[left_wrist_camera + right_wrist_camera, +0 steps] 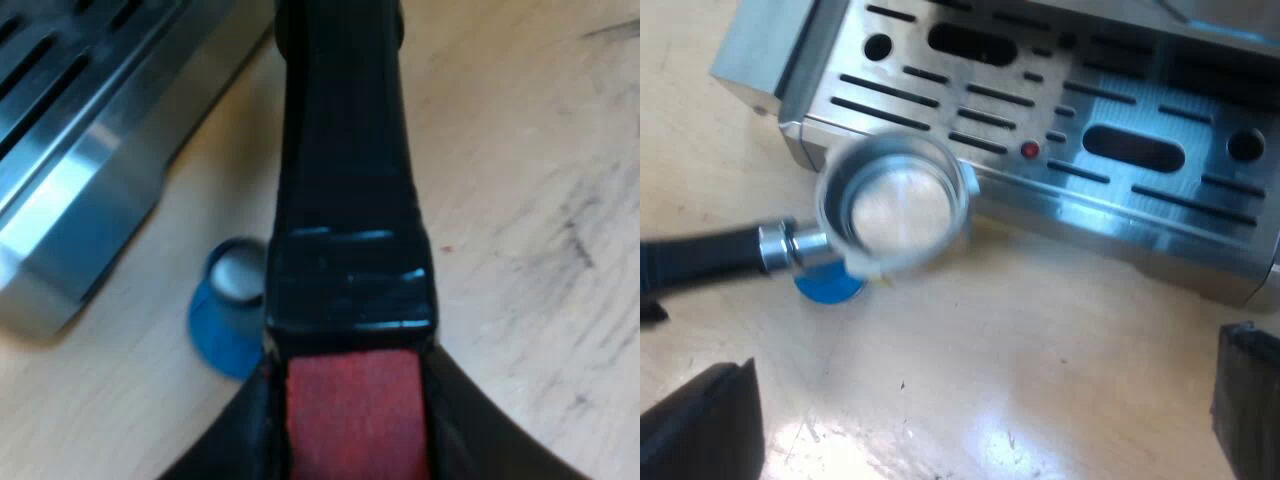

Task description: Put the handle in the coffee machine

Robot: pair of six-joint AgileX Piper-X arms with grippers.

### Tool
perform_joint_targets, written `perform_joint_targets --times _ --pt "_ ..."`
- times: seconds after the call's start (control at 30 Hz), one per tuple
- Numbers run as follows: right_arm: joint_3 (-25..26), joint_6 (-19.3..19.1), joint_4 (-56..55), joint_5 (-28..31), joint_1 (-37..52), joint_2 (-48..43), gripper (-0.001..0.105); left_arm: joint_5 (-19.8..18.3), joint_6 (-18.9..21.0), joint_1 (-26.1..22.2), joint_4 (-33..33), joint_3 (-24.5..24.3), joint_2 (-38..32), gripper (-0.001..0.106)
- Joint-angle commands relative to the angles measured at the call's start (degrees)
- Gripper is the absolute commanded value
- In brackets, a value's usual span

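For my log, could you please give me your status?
Left gripper shut on dark, red-ended handle of round metal holder. Right gripper open, empty. Holder at silver machine's slotted tray; blue tamper beside it.

Two close downward wrist views sharing holder (345, 150) (890, 210), tamper (225, 335) (828, 286)

A blue tamper (228, 320) sits on the pale wooden table (530, 250), just below the left gripper (355, 440).
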State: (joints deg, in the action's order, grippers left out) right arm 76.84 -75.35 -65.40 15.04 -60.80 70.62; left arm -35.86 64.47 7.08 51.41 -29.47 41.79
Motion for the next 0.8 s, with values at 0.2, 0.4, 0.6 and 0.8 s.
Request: perform_joint_targets --times 0.2,0.4,0.6,0.8 --pt "-0.82 6.47 2.59 15.62 -12.63 -0.64 0.092 -2.38 -4.06 -9.25 6.61 -5.83 -0.16 0.000" --pt "-4.31 10.93 10.18 24.81 -20.71 -0.64 0.092 -2.38 -6.62 -13.53 11.12 -8.37 -0.16 0.000" --pt "-12.47 10.92 25.40 30.77 -24.56 -0.64 0.092 -2.23 -7.40 -13.76 11.89 -8.47 -0.16 0.000" --pt "-20.76 10.51 40.38 39.06 -24.72 -0.26 0.092 -2.23 -9.44 -13.76 9.22 -8.47 -0.16 0.000"
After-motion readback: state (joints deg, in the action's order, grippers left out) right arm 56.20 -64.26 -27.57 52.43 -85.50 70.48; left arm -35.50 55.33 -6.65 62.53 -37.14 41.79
